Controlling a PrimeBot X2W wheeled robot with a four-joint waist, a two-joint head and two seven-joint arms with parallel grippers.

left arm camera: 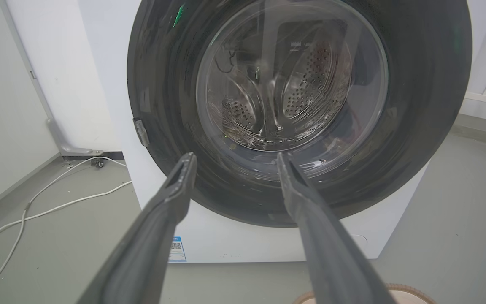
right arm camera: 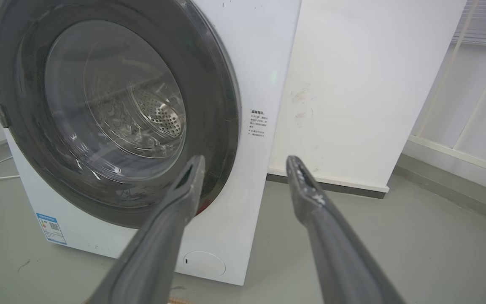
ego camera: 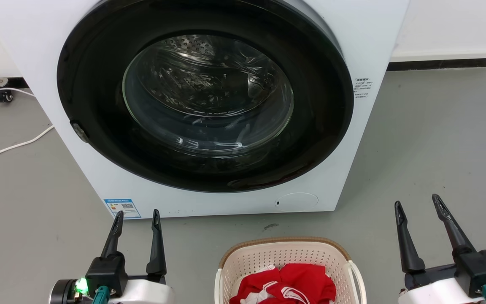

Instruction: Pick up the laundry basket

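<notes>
Basket location: The laundry basket [ego camera: 268,258] stands on the grey floor [ego camera: 437,147] at the bottom centre of the head view. It is just in front of the washing machine [ego camera: 373,42], and its near part is cut off by the frame edge.
Basket contents: Red clothing [ego camera: 300,283] with white trim lies inside. The load looks soft and light.
Handles: 1 white loop handle [ego camera: 359,274] shows on the basket's right side. The opposite side shows a white edge only, and whether that is the 2nd handle cannot be told.
Left gripper: The left gripper [ego camera: 137,213] has its 2 fingers spread and holds nothing. It sits to the left of the basket, clear of it, and points at the machine.
Right gripper: The right gripper [ego camera: 417,201] has its 2 fingers spread and holds nothing. It sits to the right of the basket, clear of it.
Reason for arrangement: 1 gripper on each side suits a 2-handed lift by the sides. The spread fingers are ready to close on a handle or the brown rim.
Task progress: Judged not started, since neither gripper touches the basket.
Next move: Both grippers probably need to drop and turn inward toward the basket sides.
Risk: An uneven grip may tilt the basket and spill the clothing. The machine front limits forward room.
</notes>
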